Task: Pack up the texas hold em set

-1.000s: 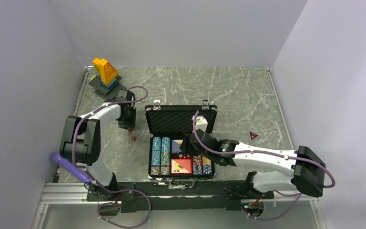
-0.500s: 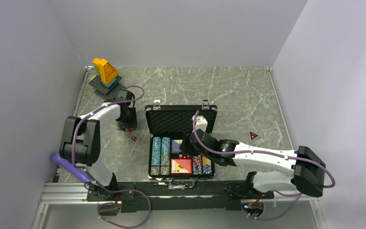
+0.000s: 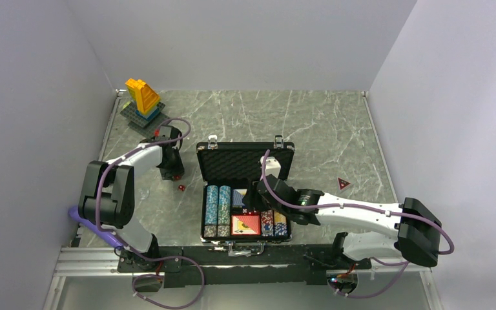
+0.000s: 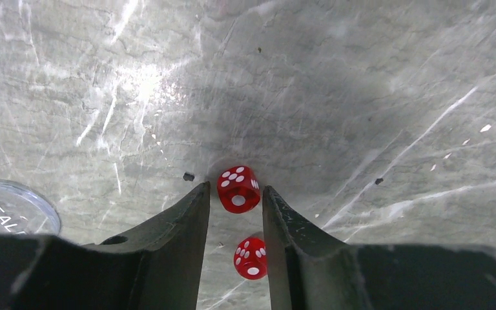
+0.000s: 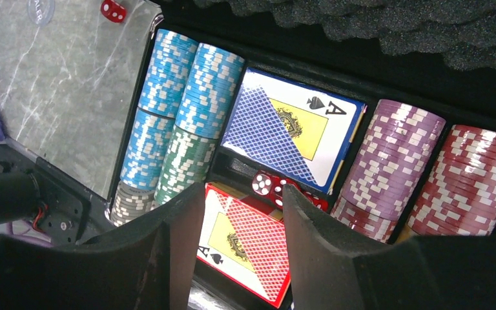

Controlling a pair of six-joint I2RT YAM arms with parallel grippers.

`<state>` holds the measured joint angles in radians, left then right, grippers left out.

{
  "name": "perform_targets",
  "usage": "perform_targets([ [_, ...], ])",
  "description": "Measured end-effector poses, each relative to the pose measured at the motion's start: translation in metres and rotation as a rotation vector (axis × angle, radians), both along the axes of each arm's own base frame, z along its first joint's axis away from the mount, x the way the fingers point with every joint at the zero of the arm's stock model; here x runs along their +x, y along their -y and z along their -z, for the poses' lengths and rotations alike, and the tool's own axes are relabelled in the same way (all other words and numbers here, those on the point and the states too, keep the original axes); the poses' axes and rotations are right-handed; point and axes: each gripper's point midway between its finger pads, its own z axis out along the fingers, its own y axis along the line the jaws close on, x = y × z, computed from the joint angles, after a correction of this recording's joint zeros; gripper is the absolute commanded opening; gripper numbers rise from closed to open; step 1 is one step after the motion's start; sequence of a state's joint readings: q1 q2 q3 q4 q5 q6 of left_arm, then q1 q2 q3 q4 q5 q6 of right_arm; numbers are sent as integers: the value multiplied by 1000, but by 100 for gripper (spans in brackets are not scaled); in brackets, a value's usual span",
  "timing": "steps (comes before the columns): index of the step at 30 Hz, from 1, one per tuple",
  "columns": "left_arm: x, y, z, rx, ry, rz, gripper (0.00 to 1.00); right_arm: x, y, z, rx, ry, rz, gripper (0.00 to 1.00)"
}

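Overhead cam is getting soft, even light from above, so only faint shadows are falling on the table (image 3: 310, 123), and nothing is blowing out. My left wrist view is catching white glare off the marble in the upper left of the frame. A dim shadow patch is sitting mid-frame around the red die (image 4: 238, 189), which is looking sharp. My dark fingers (image 4: 168, 245) along the bottom are showing up soft, with barely any detail. On my right wrist view, the foam lining (image 5: 426, 32) across the top is blurring into near black, and the red chips (image 5: 478, 174) at the right are gleaming.
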<state>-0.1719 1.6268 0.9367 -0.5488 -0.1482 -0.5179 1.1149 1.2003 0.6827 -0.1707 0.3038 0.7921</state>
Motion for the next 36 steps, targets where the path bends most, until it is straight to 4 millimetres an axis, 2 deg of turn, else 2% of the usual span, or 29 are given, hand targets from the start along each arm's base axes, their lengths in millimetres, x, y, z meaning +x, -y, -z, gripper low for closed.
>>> perform_targets([
  [7, 4, 0, 1, 2, 11, 0, 34, -1, 1, 2, -2, -4, -3, 52],
  [18, 7, -4, 0, 32, 13, 17, 0, -2, -1, 1, 5, -7, -15, 52],
  [23, 5, -6, -3, 44, 10, 31, 0, -2, -1, 1, 5, -7, -15, 52],
  [27, 1, -3, -23, 43, 56, 60, 0, -1, 0, -1, 8, -4, -9, 52],
  [30, -8, 4, -46, 32, 122, 86, 0, 1, 3, -2, 7, 2, 3, 52],
  [33, -29, 16, -67, 14, 186, 129, 0, 5, 5, -7, 15, 14, 20, 52],
  [36, -55, 32, -78, -16, 214, 170, 0, 9, 9, -10, 19, 22, 39, 52],
])
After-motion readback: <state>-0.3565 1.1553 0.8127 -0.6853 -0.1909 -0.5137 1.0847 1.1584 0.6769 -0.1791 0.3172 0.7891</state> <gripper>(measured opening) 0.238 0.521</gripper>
